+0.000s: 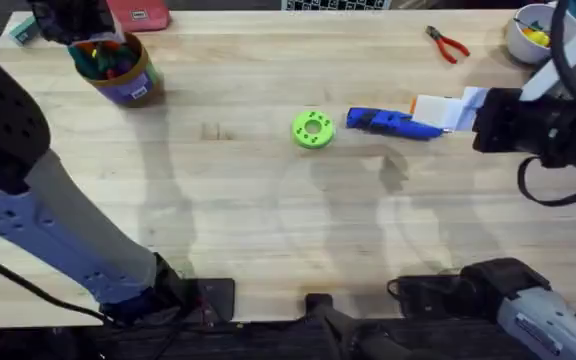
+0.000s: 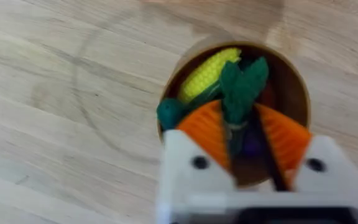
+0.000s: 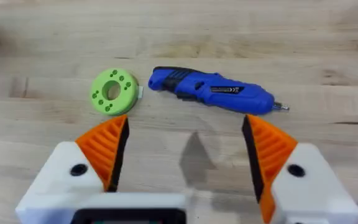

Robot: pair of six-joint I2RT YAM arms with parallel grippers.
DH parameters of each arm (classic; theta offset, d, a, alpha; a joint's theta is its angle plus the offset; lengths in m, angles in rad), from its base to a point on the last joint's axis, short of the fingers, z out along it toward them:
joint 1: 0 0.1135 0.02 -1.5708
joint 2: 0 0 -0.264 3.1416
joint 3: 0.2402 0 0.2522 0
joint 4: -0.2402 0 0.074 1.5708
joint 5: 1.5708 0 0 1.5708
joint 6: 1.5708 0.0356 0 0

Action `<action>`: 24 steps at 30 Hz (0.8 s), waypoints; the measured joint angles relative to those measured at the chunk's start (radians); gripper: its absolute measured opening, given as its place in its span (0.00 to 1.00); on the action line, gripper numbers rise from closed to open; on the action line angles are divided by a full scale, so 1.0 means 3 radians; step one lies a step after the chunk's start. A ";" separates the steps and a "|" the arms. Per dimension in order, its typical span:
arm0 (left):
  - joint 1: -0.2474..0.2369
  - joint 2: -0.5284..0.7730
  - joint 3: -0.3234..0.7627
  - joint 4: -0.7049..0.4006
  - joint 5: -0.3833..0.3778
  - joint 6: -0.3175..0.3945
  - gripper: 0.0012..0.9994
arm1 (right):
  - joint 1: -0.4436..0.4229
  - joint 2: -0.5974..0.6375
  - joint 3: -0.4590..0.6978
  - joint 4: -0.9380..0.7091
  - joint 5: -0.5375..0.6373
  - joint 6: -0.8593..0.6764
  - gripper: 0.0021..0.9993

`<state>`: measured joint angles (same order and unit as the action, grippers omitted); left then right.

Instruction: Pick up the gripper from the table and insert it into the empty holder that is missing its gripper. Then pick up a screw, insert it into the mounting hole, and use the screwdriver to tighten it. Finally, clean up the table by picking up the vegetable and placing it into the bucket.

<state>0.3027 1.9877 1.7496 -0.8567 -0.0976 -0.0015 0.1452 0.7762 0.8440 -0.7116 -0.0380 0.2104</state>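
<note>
1. Spanning all views, the wooden table (image 1: 268, 210) carries everything; both arms reach over it, the left toward its far left corner, the right along its right side.
2. The bucket (image 1: 118, 68) stands directly under the left gripper (image 2: 244, 140). In the left wrist view its brown rim rings a yellow corn piece (image 2: 209, 73) and the dark-green vegetable (image 2: 241, 87), which sits inside the bucket between the orange pads.
3. That left gripper's pads are part-way apart, close on either side of the vegetable's lower end; whether they actually pinch it I cannot tell.
4. The right gripper (image 3: 185, 149) hangs with its orange pads spread wide and holds nothing.
5. The screwdriver (image 3: 213, 93) lies flat on the table just beyond the right gripper's fingertips, apart from them, its metal tip toward one side.
6. A lime-green disc (image 3: 112, 92) lies just beside the screwdriver's blunt end.
7. Red-handled pliers (image 1: 448, 44) lie well beyond the right gripper, near a white bowl (image 1: 530, 32).
</note>
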 joint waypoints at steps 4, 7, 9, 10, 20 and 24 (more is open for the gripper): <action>-0.0001 -0.0003 0.0000 -0.0043 0.0023 0.0003 0.87 | 0.0000 0.0000 0.0000 0.0000 0.0000 0.0000 0.99; -0.0018 -0.0027 0.0000 -0.0127 0.0044 0.0001 0.98 | 0.0000 0.0000 0.0000 0.0000 0.0000 -0.0001 0.99; -0.0023 -0.0057 0.0000 -0.0191 0.0049 0.0002 0.99 | 0.0000 0.0000 0.0000 0.0000 0.0001 0.0000 0.99; -0.0031 -0.0083 0.0000 -0.0211 0.0050 0.0003 0.99 | 0.0000 0.0000 0.0000 0.0000 0.0001 0.0000 0.99; -0.0335 -0.0860 0.0000 -0.0701 0.0052 0.0003 0.99 | 0.0000 0.0000 0.0000 -0.0003 0.0001 0.0000 0.99; -0.0484 -0.1141 -0.0006 -0.1028 0.0066 -0.0016 0.99 | 0.0000 0.0000 0.0000 -0.0039 0.0001 0.0000 0.99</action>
<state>0.1576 1.6453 1.7478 -1.1652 -0.0777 -0.0062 0.1452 0.7761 0.8440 -0.7234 -0.0376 0.2104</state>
